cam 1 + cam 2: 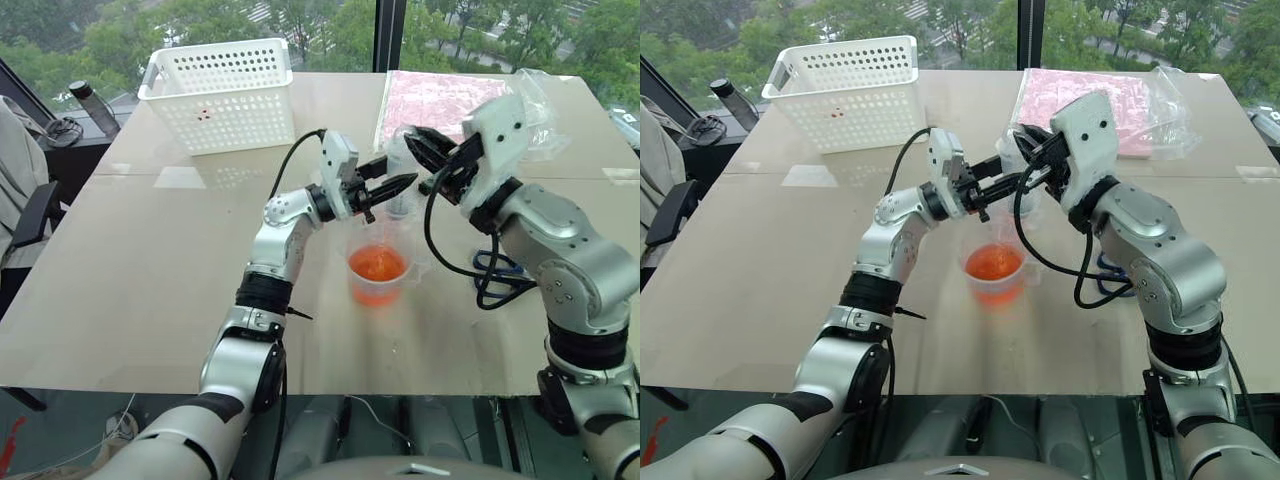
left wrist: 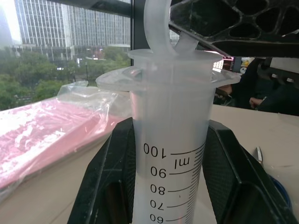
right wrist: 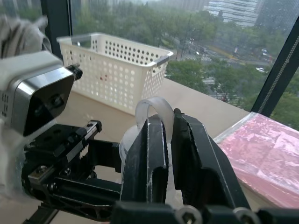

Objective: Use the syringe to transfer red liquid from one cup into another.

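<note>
Clear syringe [image 2: 168, 154] upright, barrel pinched in left pincer [image 1: 395, 186], plunger ring between right pincer [image 3: 169, 140] fingers.

Soft window daylight; wrist foregrounds perhaps slightly blurred.

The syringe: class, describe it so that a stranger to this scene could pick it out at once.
Start at the tan table and find the cup of red liquid near its middle. Directly above it, the left gripper clamps an upright clear tube. That is the syringe, alone in bearing printed graduation marks.
</note>
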Motion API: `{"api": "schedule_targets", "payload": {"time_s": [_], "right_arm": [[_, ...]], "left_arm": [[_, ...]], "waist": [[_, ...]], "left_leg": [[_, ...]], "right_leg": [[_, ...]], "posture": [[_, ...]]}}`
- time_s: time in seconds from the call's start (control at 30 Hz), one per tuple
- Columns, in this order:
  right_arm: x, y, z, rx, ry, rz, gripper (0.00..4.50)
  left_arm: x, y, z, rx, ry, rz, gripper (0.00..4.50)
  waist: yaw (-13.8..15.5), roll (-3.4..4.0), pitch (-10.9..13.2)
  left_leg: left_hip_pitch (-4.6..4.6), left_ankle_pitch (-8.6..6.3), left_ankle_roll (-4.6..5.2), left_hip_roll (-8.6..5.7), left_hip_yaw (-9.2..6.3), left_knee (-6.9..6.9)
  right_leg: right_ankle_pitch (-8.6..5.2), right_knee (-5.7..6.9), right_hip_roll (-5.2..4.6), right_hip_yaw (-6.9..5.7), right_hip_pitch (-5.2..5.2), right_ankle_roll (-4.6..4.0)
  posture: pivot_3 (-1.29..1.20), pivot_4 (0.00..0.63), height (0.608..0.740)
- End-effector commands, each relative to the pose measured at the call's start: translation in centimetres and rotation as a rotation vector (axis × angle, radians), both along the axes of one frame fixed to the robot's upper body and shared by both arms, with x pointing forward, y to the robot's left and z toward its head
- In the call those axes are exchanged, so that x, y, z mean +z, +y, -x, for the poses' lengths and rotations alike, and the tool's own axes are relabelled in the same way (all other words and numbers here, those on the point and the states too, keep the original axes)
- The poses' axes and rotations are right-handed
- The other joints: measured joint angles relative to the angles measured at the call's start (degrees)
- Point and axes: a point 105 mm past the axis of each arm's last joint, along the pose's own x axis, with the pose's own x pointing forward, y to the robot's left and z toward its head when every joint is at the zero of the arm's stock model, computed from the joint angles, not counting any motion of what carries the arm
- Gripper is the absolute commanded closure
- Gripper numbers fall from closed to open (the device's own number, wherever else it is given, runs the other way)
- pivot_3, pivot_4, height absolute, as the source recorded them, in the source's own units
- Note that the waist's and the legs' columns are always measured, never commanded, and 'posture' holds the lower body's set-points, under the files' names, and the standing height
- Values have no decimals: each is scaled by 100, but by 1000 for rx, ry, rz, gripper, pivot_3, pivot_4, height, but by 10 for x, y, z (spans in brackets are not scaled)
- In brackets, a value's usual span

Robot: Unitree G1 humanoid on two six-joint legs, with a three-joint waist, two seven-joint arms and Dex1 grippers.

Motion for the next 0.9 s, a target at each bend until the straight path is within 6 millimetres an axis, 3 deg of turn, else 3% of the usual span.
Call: {"api": "schedule_targets", "payload": {"time_s": [0.03,0.2,0.23,0.37,0.5,0.67,0.77,0.9], "right_arm": [[3,13,21,184,25,15,2633],[7,-3,41,250,-1,85,241],[8,-9,44,246,-13,97,101],[2,-40,63,220,-44,201,101],[-9,-66,80,187,-12,266,101],[-22,-95,103,105,64,318,101],[-27,-100,119,102,91,320,101],[-39,-102,136,87,94,364,101]], "left_arm": [[48,6,14,-13,-129,93,3099],[57,14,15,4,-99,94,3099],[62,17,15,7,-92,105,3099],[94,33,16,5,-2,198,3099],[108,52,17,12,128,198,3099],[81,85,10,124,472,-65,3099],[69,107,10,147,617,-155,3099],[29,127,3,210,868,-292,3099]], "waist": [[3,1,-1],[48,1,-1],[63,1,0],[72,0,0],[23,0,0],[29,6,-4],[46,6,-3],[117,6,-5]], "left_leg": [[1,0,0,0,1,0],[-1,0,0,0,-1,2],[-1,0,1,-1,-1,2],[-5,-1,1,-2,-2,2],[0,-1,1,1,3,0],[11,-1,2,4,18,-1],[11,-1,2,4,15,0],[19,-2,2,3,16,1]], "right_leg": [[0,0,0,0,0,0],[0,-3,-2,-7,2,0],[0,-4,-3,-8,2,0],[0,-5,-5,-12,2,0],[0,-2,-5,-10,0,1],[0,6,-1,0,1,1],[0,7,23,-3,1,1],[0,1,20,-4,12,1]], "posture": [[0,150,740],[0,150,740],[0,150,740],[0,150,740],[0,150,740],[0,150,740],[0,150,740],[0,150,740]]}}
